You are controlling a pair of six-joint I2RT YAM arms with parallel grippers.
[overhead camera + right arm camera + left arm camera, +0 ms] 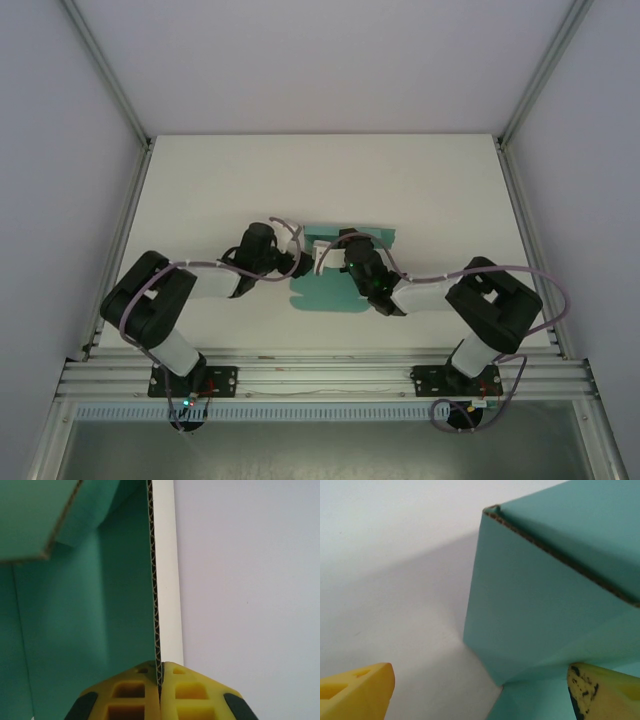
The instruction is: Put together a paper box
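Right wrist camera: right tool point(161, 680) is clamping a raised wall of the paper box point(90, 605); left wrist camera: left tool point(480, 695) is gaping open at its corner

Both arms bent w/ elbows out, forearms angled inward so wrists nearly meet mid-table; L gripper point(480, 677) has jaws wide apart, yellow fingers point(355, 692) spread; R gripper point(161, 669) has jaws pinched tight on paper box point(75, 620) edge.
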